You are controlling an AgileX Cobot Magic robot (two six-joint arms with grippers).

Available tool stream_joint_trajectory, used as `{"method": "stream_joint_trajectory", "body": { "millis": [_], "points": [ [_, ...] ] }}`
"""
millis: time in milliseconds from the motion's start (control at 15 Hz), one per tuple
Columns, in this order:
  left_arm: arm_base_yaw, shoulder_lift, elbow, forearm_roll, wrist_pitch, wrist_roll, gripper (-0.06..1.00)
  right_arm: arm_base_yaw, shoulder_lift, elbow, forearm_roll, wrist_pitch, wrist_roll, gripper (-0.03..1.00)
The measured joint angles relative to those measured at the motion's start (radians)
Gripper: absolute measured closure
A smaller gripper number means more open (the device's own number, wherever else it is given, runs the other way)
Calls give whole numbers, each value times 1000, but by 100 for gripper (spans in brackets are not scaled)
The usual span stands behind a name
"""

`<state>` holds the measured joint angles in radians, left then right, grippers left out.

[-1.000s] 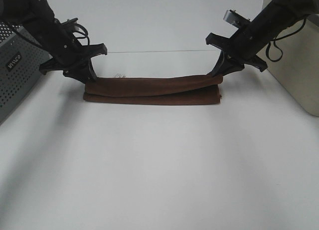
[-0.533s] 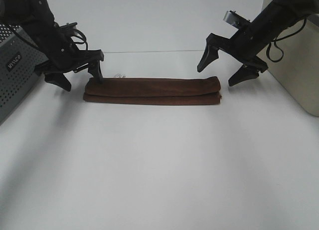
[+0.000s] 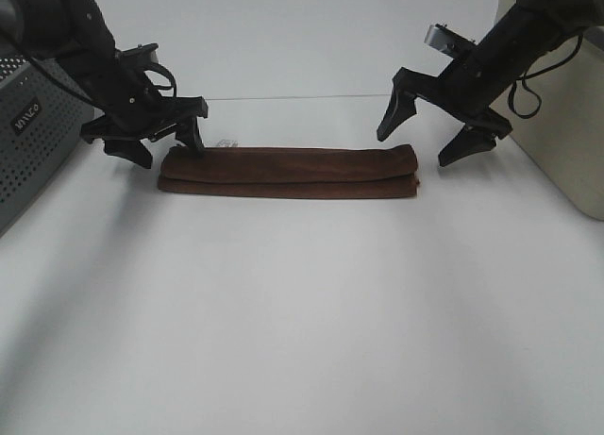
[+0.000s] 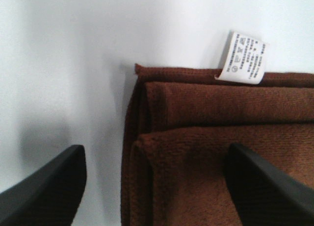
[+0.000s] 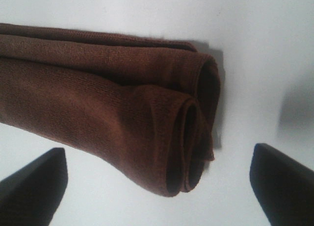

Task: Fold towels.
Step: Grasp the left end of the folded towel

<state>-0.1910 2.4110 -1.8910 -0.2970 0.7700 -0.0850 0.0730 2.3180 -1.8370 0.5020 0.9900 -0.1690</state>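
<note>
Left wrist view: the white tag (image 4: 241, 57) on the towel (image 4: 216, 152) carries care symbols and fine print (too small to read). My left gripper (image 3: 168, 150) and right gripper (image 3: 415, 144) hang with jaws apart, holding nothing. The folded towel lies between them on the white table (image 3: 302, 312). A grey perforated box (image 3: 28, 142) outside my left gripper bears pale lettering I cannot make out.

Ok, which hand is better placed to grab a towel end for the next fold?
Left, probably: the left hand sits open, low at the towel's tagged end; the right hand hovers open, higher.
</note>
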Motion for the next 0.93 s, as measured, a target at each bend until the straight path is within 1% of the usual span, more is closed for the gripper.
{"method": "stream_joint_trajectory", "body": {
  "millis": [133, 467, 533, 600, 667, 733, 800, 867, 933],
  "points": [
    [-4, 12, 0, -2, -14, 0, 24, 0, 0, 0, -1, 0, 0, 3],
    [-5, 33, -4, -11, -22, 1, 25, 0, 0, 0, -2, -2, 1, 3],
    [-5, 36, -6, -16, -29, 1, 26, 0, 0, 0, -2, -5, 1, 3],
    [-5, 39, -6, -17, -38, 1, 31, 0, 0, 0, -3, -6, 1, 3],
    [-5, 41, -6, -17, -40, 1, 39, 0, 0, 0, -3, -8, 1, 3],
    [-5, 42, -6, -18, -40, 1, 51, 0, 0, 0, -3, -10, 1, 3],
    [-5, 44, -6, -20, -40, 1, 65, 0, 0, 0, -3, -10, 1, 3],
    [-9, 45, -6, -25, -40, 1, 78, 0, 0, 0, -3, -10, 2, 3],
    [-10, 45, -6, -24, -40, 1, 87, 0, 0, 0, -3, -10, 3, 3]
  ]
}}
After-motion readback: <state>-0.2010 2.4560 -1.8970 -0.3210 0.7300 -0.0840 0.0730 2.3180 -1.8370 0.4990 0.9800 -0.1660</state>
